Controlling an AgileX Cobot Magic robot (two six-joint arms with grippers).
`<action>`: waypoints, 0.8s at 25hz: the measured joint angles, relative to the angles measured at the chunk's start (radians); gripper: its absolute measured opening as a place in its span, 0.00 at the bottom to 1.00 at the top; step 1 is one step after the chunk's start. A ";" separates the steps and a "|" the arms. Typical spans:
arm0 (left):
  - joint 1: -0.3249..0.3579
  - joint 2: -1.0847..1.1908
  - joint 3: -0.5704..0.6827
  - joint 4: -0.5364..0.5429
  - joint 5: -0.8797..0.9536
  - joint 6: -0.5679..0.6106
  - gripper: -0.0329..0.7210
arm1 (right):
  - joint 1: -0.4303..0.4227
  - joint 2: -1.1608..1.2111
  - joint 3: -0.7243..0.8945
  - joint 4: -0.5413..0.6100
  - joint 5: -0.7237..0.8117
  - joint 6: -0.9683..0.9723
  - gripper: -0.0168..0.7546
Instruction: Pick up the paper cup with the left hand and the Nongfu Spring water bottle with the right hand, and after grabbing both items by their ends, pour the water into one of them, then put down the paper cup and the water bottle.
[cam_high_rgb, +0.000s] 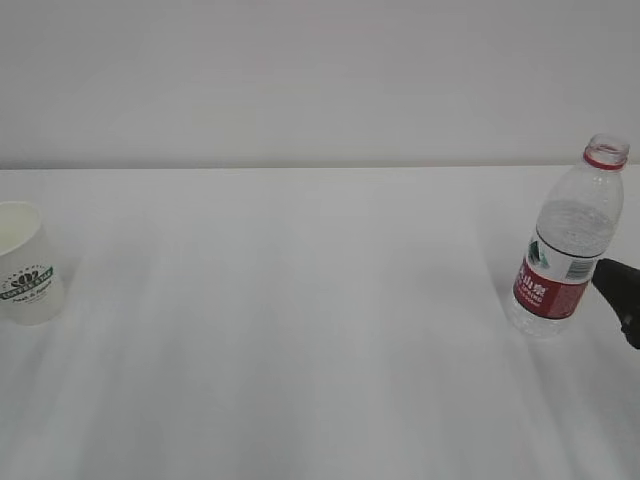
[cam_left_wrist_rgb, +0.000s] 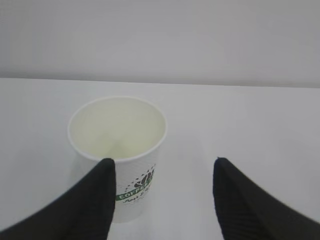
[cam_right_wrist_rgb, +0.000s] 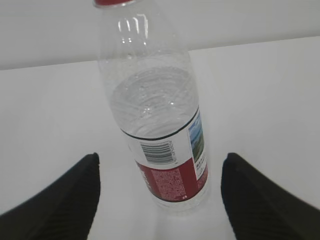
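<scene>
Retreat after release, both sides: left hand (cam_left_wrist_rgb: 162, 175) spread apart, paper cup (cam_left_wrist_rgb: 118, 150) off-centre against its left finger; right hand (cam_right_wrist_rgb: 160, 172) spread around the uncapped Nongfu Spring water bottle (cam_right_wrist_rgb: 155, 125), upright on the desk (cam_high_rgb: 300, 330); keep backing away.

Both end effectors (cam_left_wrist_rgb: 162, 172) (cam_right_wrist_rgb: 160, 167) agape

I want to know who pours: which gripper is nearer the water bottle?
Right. The right gripper has its open jaws either side of the water bottle. The left gripper is across the table, at the paper cup.
</scene>
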 joint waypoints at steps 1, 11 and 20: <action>0.000 0.003 0.002 0.000 -0.002 0.000 0.64 | 0.000 0.013 0.000 -0.002 -0.014 0.002 0.76; 0.000 0.070 0.072 -0.002 -0.123 0.000 0.60 | 0.000 0.091 0.051 -0.011 -0.124 0.005 0.76; 0.000 0.177 0.072 0.000 -0.205 -0.004 0.60 | 0.000 0.157 0.133 -0.011 -0.243 0.005 0.76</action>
